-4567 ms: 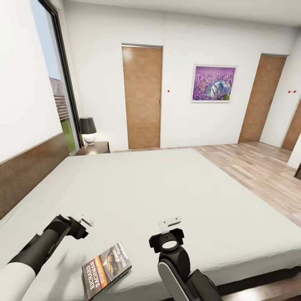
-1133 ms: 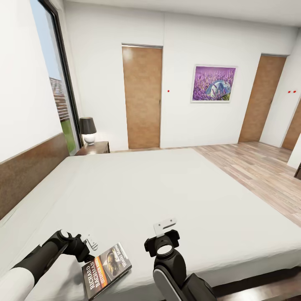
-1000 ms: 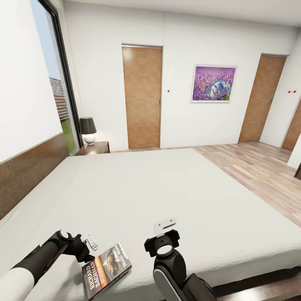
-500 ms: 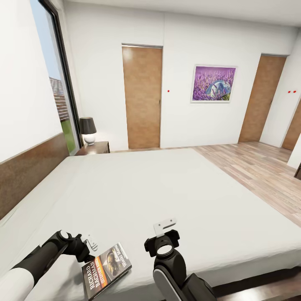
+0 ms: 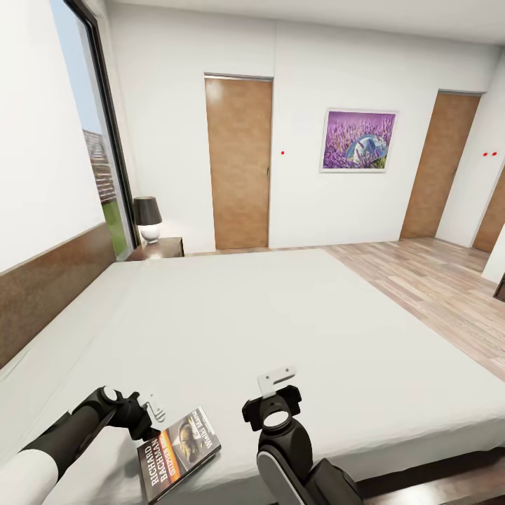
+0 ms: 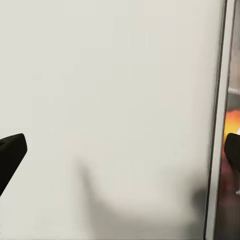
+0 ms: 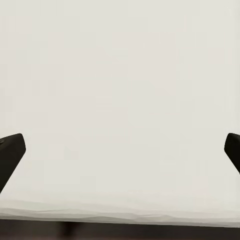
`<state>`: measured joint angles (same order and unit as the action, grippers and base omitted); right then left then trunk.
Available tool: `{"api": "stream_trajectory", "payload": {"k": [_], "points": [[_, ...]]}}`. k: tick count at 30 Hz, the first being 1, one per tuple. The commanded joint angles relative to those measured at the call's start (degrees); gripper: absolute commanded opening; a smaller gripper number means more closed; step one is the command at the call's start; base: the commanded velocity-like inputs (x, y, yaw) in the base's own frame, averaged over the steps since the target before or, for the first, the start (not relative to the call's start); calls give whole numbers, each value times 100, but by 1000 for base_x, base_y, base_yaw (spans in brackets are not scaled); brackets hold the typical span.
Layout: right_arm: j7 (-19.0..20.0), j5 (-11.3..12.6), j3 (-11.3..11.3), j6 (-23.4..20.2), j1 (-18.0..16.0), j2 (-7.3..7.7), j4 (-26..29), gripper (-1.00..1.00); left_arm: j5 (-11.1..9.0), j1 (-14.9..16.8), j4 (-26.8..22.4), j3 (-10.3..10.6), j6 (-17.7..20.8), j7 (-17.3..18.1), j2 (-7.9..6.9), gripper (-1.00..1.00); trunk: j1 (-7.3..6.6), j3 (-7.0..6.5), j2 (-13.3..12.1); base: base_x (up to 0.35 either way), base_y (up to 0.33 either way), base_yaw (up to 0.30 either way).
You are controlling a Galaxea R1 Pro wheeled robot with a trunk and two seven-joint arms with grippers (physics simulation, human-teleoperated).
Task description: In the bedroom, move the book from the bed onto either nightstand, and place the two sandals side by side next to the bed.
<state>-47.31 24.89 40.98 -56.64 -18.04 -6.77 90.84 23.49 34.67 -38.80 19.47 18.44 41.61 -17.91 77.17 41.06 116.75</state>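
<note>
Left gripper [image 5: 156,407] hangs low over the smooth pale bed [image 5: 266,330], fingers spread wide, just beside the book [image 5: 178,452]. That thin glossy paperback lies flat near the bed's front edge, long axis slanting up-right, bottom corner cut off. Right gripper [image 5: 276,379] spread too, gripping nothing.

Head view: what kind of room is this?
A bedroom, most likely: a large bed with a brown headboard, a nightstand beside it carrying a lamp, plus a lavender picture on the wall.
</note>
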Motion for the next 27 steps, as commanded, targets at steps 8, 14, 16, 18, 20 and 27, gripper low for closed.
{"api": "stream_trajectory", "payload": {"k": [8, 14, 16, 18, 20, 27], "points": [[-59, 49, 7, -22, -7, 0, 4, 100, -34, -10, 182, 45, 55, 40, 5, 100, 0, 8, 2, 0, 0, 0], [-59, 51, 7, -22, -7, 0, 4, 100, -37, -12, 182, 47, 46, 52, 3, 100, 0, 8, 2, 0, 0, 0], [-59, 51, 7, -22, -7, 0, 4, 100, -35, -12, 185, 49, 6, 74, 1, 100, 0, 8, 2, 0, 0, 0], [-59, 51, 7, -22, -7, 0, 4, 100, -33, -12, 188, 49, -60, 120, -2, 100, 0, 8, 2, 0, 0, 0], [-59, 51, 7, -22, -7, 0, 4, 100, -32, -12, 192, 49, -95, 153, -4, 100, 0, 8, 2, 0, 0, 0], [-59, 51, 7, -22, -7, 0, 4, 100, -23, -7, 196, 42, -240, 403, -49, 100, 0, 8, 2, 0, 0, 0]]}}
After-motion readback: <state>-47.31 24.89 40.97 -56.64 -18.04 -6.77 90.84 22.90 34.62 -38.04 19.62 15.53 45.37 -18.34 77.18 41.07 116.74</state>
